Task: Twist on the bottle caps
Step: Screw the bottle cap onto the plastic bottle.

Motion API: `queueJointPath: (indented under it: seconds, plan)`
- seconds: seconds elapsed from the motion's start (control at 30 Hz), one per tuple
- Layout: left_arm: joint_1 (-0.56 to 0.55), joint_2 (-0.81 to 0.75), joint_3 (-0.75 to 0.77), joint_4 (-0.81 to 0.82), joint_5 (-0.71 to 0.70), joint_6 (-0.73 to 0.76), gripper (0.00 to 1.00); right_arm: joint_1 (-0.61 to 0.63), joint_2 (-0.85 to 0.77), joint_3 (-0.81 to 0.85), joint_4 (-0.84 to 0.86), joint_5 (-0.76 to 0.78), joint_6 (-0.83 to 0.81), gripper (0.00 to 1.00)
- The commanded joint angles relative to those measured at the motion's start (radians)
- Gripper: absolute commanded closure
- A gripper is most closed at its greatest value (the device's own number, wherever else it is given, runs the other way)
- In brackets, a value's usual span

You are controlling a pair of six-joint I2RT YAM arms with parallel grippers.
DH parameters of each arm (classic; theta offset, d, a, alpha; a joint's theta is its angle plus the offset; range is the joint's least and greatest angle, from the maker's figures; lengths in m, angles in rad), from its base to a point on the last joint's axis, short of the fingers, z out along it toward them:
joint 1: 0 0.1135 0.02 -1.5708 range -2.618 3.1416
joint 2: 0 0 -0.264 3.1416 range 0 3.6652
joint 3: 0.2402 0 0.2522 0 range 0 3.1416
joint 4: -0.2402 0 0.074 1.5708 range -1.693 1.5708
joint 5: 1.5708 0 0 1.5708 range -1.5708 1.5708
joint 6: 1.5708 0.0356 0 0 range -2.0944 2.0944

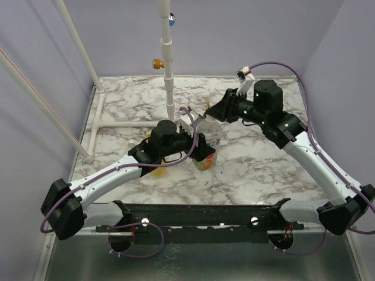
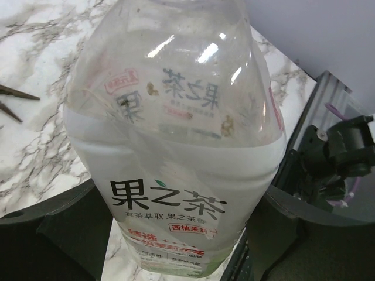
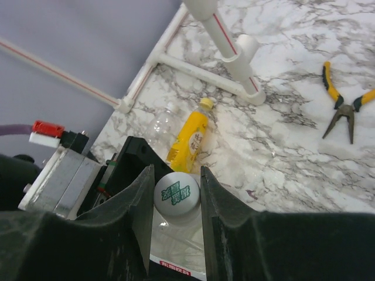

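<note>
The clear bottle (image 1: 210, 139) with the green-and-white label is held upright in the air over the table's middle. My left gripper (image 1: 201, 153) is shut on its lower body; the label fills the left wrist view (image 2: 170, 205). My right gripper (image 1: 212, 115) is shut on the whitish cap (image 3: 177, 194) with green print, both jaws touching its sides, on top of the clear bottle's neck. The yellow bottle (image 3: 188, 139) lies on its side beyond, with a yellow cap (image 3: 205, 103) on its neck. No blue cap shows on the table.
Yellow-handled pliers (image 3: 343, 105) lie on the marble to the right of the bottles. A white pipe frame (image 1: 169, 76) stands at the back, with a base bar (image 3: 199, 70) on the table. Purple walls close in the table's sides.
</note>
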Motion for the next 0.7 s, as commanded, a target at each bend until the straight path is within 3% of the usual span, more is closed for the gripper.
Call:
queueJointPath:
  seconds: [0.0,0.3,0.47,0.57,0.67]
  plan:
    - [-0.019,0.032,0.089,0.037,-0.268,-0.014,1.00,0.039,0.051,0.057,-0.176,0.209,0.085,0.82]
    - [-0.146,0.163,0.210,0.079,-0.623,0.018,1.00,0.123,0.176,0.175,-0.354,0.522,0.235,0.86]
    - [-0.184,0.230,0.257,0.108,-0.720,0.019,1.00,0.152,0.206,0.196,-0.374,0.606,0.287,0.86]
    - [-0.187,0.254,0.266,0.108,-0.706,0.018,1.00,0.153,0.195,0.185,-0.345,0.599,0.293,0.77]
    - [-0.186,0.245,0.239,0.090,-0.682,0.020,1.00,0.152,0.174,0.201,-0.332,0.606,0.278,0.58]
